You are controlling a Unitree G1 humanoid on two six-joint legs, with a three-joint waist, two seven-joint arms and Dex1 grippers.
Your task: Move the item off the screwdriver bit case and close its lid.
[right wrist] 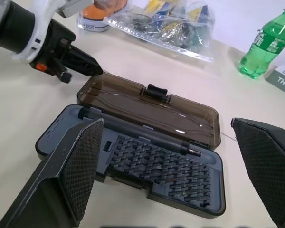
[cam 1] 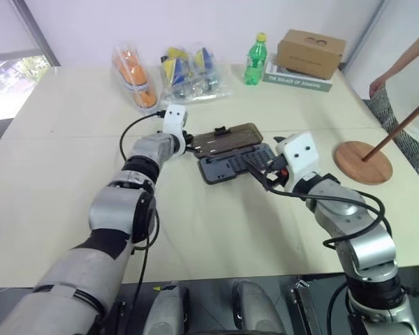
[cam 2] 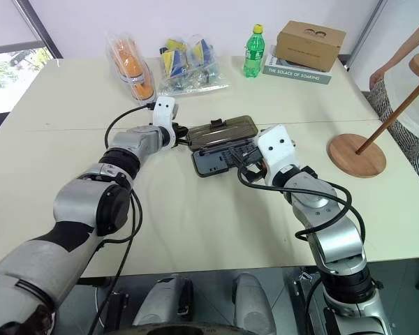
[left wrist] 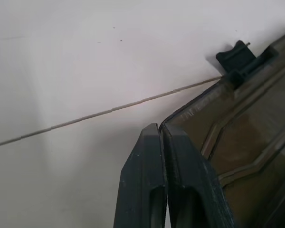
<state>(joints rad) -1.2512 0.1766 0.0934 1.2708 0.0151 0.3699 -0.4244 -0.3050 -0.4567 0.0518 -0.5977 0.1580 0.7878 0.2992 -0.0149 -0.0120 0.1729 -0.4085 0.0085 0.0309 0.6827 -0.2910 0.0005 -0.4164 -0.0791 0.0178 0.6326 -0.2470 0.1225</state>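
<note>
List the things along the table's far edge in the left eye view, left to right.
Clear bag of orange items → clear bag of yellow and blue items → green plastic bottle with yellow cap → brown cardboard box on a book.

beige table (cam 1: 70,174), open bit case (cam 1: 227,167), wooden stand (cam 1: 363,162), bottle (cam 1: 255,61)

A green bottle (cam 1: 255,58) stands at upper centre of the table (cam 1: 56,160). Right of it a cardboard box (cam 1: 311,52) rests on a book (cam 1: 297,79). Two plastic bags (cam 1: 164,73) lie upper left. A person's arm (cam 1: 401,66) shows at the right edge.
</note>
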